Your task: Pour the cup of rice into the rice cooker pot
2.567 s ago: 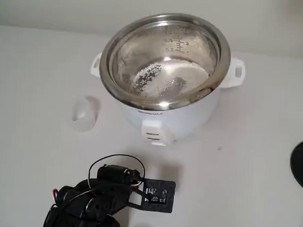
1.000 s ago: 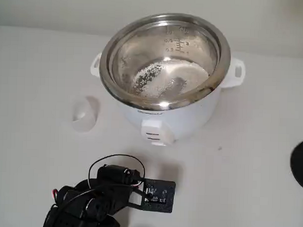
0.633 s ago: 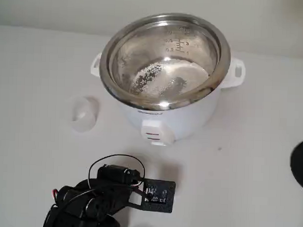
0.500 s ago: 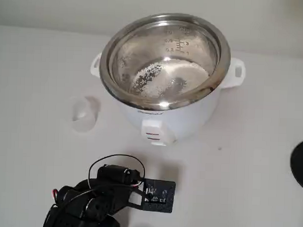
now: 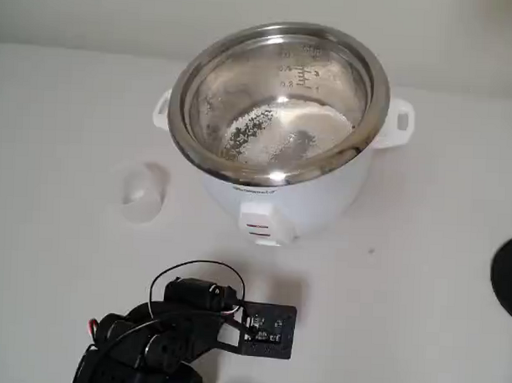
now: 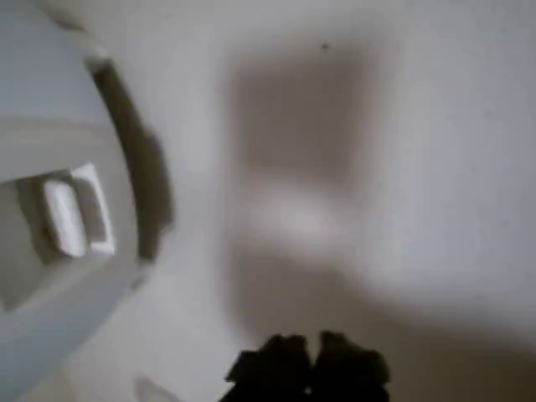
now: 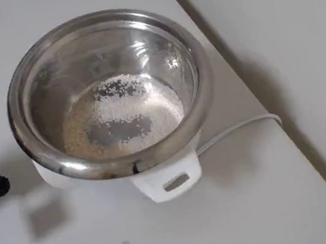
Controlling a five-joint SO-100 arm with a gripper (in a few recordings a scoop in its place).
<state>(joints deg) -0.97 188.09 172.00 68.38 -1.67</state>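
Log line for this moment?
rice: in pot | cup: on table, left of cooker | gripper: near table, holding nothing

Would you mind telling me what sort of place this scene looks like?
Probably a bare tabletop test setup with kitchen props, not a real kitchen: a white table against a plain wall, a rice cooker pot holding rice, and a small cup.

You see the rice cooker pot [image 5: 276, 104] from high front and from straight above [image 7: 110, 90]; the blurry wrist camera probably hangs close over the table [image 6: 419, 167].
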